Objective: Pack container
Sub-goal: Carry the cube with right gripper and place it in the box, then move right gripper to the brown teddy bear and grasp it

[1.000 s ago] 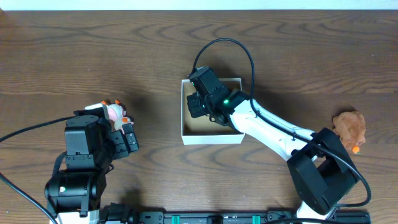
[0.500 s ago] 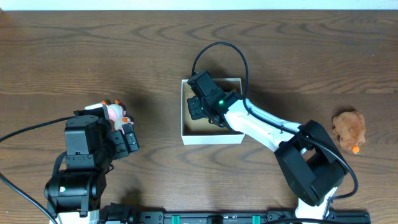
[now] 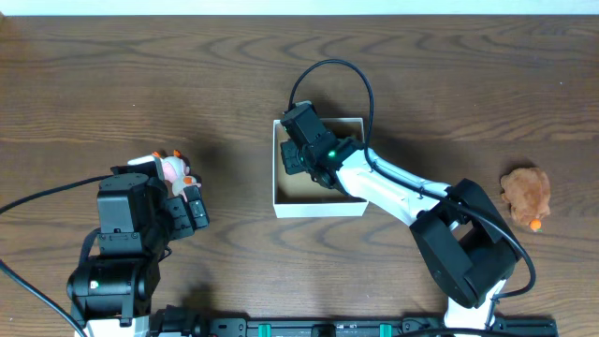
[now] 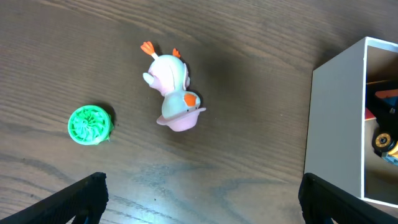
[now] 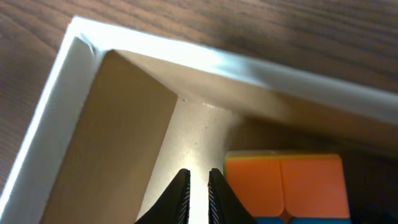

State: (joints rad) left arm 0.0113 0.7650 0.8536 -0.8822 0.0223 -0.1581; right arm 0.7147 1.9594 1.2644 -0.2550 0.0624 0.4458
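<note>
1. Reading the overhead view, I find the container (image 3: 318, 207) at the centre of the frame on the counter (image 3: 112, 75). The right end effector (image 5: 198, 186) is down inside its upper-left part.
2. In the right wrist view its fingers are pressed almost together with nothing between them. An orange block (image 5: 283, 177) lies just beside them at the lower right, on the tan floor of the box.
3. I judge the step in hand to be getting this arm out of the box cleanly, so I plan to lift straight up before any sideways travel. The thin white wall is close on the left of the wrist view, and a swing could catch it and drag the box.
4. I want the fingers narrow on the way up, so they do not nudge the orange block.
5. The left end effector (image 4: 202, 190) is spread wide and empty at the lower left of the overhead frame. Its camera shows a pink toy (image 4: 174, 93) and a green disc (image 4: 90, 124) on the counter, apart from each other.
6. The box wall fills that view's right edge, with a wheeled toy (image 4: 384, 142) inside, so I should set new pieces on bare floor.
7. A brown plush (image 3: 526, 194) sits at the far right of the overhead frame, well apart from the box. I judge it suits the right arm.
</note>
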